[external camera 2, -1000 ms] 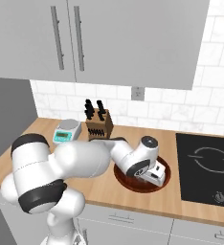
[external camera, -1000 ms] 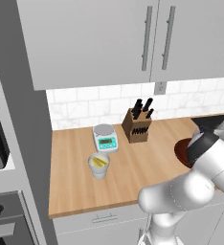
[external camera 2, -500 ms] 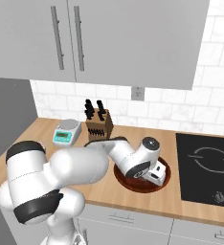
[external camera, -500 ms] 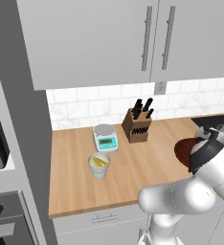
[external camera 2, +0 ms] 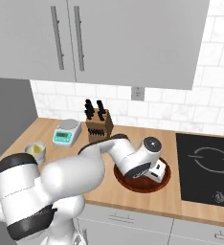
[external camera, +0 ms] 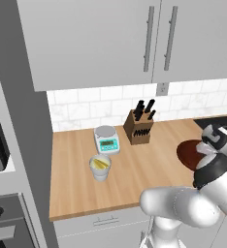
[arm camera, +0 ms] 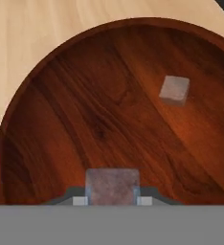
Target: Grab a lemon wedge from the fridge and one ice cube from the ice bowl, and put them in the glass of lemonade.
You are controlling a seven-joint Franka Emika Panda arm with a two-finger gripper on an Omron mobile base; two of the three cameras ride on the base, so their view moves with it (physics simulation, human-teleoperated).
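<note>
gripper (arm camera: 112, 201) clamps one ice cube (arm camera: 113, 185) over the ice bowl (arm camera: 61, 119); lemon wedge (external camera: 101, 163) already sits in the glass of lemonade (external camera: 100, 168), so the cube's drop remains.

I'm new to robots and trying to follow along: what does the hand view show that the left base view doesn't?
Hand view alone: the claw shut on an ice cube, and a second ice cube lying loose inside the ice bowl.

Left base view alone: the glass of lemonade with a lemon wedge in it, the kitchen scale, the knife block and the upper cabinets.

Both: the reddish-brown ice bowl on the wooden counter.
</note>
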